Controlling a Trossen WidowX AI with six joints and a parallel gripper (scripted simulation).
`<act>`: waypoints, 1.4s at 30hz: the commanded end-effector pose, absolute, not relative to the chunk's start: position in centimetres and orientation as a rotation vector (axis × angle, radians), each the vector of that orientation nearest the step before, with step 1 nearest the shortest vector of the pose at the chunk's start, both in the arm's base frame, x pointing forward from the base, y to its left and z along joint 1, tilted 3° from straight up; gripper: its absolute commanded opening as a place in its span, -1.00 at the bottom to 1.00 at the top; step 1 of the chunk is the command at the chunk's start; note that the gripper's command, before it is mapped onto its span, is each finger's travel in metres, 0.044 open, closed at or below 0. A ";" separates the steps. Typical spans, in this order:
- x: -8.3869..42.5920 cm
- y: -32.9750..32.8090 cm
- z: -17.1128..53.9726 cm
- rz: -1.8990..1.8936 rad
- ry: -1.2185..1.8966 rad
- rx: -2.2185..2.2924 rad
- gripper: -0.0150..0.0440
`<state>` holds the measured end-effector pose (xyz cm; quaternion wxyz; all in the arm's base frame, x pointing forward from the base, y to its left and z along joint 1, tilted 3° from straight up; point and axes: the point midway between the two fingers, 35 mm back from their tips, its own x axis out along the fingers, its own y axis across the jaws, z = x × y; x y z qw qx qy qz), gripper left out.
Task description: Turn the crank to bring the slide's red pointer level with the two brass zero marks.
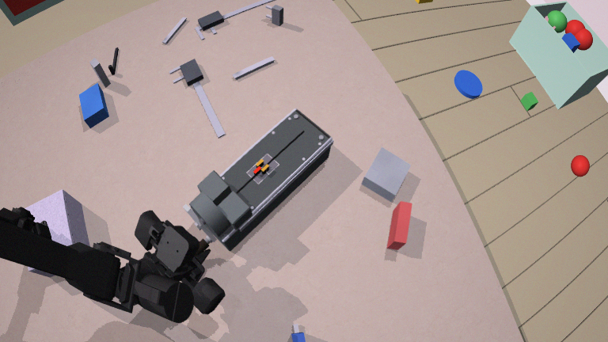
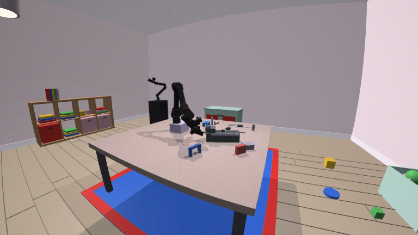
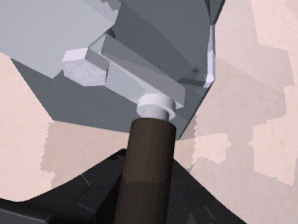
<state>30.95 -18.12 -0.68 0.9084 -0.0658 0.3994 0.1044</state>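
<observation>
Blue plastic-looking arch [image 2: 194,149] [image 1: 298,337] stands nearest, left of a red block [image 2: 240,149] [image 1: 399,225]. A grey block [image 2: 249,146] [image 1: 385,173] sits just behind the red one. Farther back, mid-table, is the dark crank machine [image 2: 222,137] [image 1: 285,149]. At its left end the black gripper [image 2: 201,133] [image 1: 203,248] [image 3: 145,161] is clamped around the crank's brown handle [image 3: 148,165] [image 1: 203,245]. Seen from above, the red pointer [image 1: 256,169] sits a little toward the crank end from the two brass marks [image 1: 260,162] [image 1: 265,168], so it isn't level with them. The arm rises from a pale lilac block [image 2: 178,127] [image 1: 59,212] on the left; a mint cabinet [image 2: 223,108] stands far beyond the table.
</observation>
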 end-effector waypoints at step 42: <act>30.7 -16.6 4.1 0.207 0.807 -0.146 -0.49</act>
